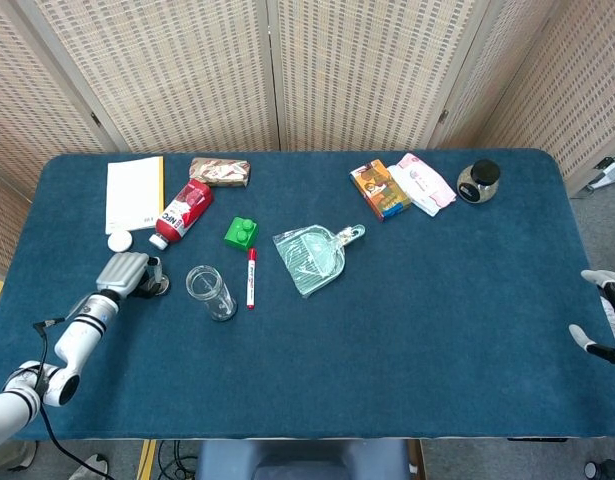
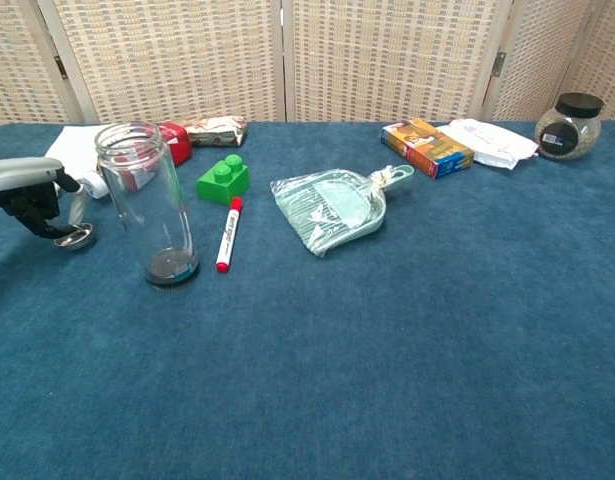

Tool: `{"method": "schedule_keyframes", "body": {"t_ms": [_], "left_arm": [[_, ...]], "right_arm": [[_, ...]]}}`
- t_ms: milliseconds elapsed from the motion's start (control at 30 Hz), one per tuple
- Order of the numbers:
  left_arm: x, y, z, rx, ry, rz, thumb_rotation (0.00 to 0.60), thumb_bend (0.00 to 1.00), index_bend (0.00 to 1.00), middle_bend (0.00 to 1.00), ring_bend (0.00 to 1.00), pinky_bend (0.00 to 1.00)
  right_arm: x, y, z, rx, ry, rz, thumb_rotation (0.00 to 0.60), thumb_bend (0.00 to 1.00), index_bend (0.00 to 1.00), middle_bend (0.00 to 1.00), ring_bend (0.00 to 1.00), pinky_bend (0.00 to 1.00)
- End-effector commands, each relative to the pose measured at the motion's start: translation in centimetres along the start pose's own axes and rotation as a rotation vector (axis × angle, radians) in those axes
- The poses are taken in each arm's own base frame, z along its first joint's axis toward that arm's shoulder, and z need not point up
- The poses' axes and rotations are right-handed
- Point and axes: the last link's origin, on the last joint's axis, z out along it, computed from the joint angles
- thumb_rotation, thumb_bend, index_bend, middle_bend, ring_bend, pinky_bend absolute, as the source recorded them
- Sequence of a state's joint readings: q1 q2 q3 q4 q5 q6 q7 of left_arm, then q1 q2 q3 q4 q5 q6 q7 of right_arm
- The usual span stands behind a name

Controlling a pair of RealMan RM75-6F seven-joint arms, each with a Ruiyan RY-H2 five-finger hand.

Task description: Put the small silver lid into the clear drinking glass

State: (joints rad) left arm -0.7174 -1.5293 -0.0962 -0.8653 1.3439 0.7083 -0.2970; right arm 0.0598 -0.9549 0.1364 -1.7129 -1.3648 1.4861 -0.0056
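Note:
The small silver lid [image 2: 75, 236] sits at the tabletop's left side, pinched by the dark fingertips of my left hand [image 2: 27, 190]; it looks barely off the cloth and slightly tilted. From the head view the lid [image 1: 157, 288] peeks out beside the same hand [image 1: 125, 272]. The clear drinking glass [image 1: 209, 292] stands upright just right of the lid, tall and empty in the chest view [image 2: 147, 205]. My right hand [image 1: 605, 320] hangs at the table's far right edge, fingers apart, holding nothing.
A red marker [image 1: 251, 277] lies right of the glass, with a green brick [image 1: 241, 232] behind it. A red bottle [image 1: 183, 212], a white cap [image 1: 119, 240] and a notebook [image 1: 134, 192] lie behind the left hand. A green dustpan [image 1: 312, 258] sits mid-table.

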Motion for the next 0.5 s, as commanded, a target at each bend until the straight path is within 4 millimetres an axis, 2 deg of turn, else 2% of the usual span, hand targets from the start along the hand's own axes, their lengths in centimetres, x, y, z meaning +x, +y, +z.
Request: {"method": "schedule_keyframes", "body": {"t_ms": [33, 267, 500], "left_arm": [[0.4, 0.0, -0.1, -0.005, 0.01, -0.003, 0.6, 0.45, 0.66, 1.0, 1.0, 1.0], [2.3, 0.0, -0.7, -0.021, 0.046, 0.004, 0.6, 0.45, 0.66, 1.0, 1.0, 1.0], [5.5, 0.0, -1.8, -0.036, 0.107, 0.003, 0.6, 0.45, 0.66, 1.0, 1.0, 1.0]], "right_arm": [[0.0, 0.0, 0.0, 0.0, 0.0, 0.0, 0.6, 0.16, 0.26, 0.26, 0.2, 0.33], [0.0, -0.1, 0.0, 0.004, 0.003, 0.003, 0.6, 0.16, 0.26, 0.26, 0.2, 0.33], [0.0, -0.1, 0.0, 0.006, 0.004, 0.008, 0.6, 0.16, 0.26, 0.26, 0.2, 0.33]]}}
